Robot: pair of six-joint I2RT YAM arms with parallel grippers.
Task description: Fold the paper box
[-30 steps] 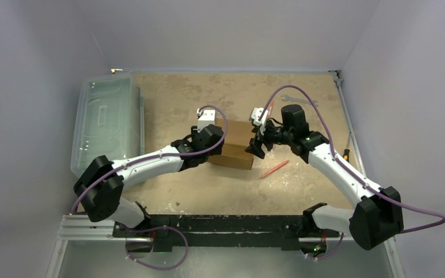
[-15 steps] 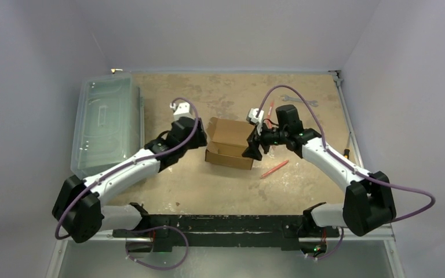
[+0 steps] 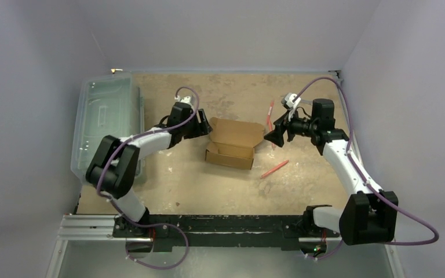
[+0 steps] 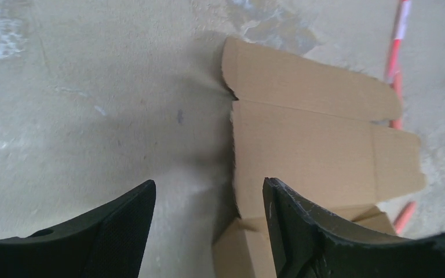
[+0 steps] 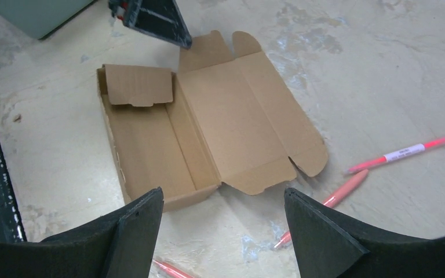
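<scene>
While the plain brown corrugated cardboard box (image 3: 229,155) sits on the scuffed tan table (image 3: 197,185) with its tray formed and its lid laid back flat, both tools stand clear of it. The left gripper (image 4: 208,184) is spread wide and empty, with the lid's edge just ahead of its right finger. The right gripper (image 5: 223,194) also gapes and holds nothing. The box lies ahead of it and thin pink pens (image 5: 402,152) lie to the right of the box.

Plain brown paper box (image 5: 232,116), pink pens (image 5: 342,191) (one seemingly white-banded), mottled beige table (image 5: 382,69).
</scene>
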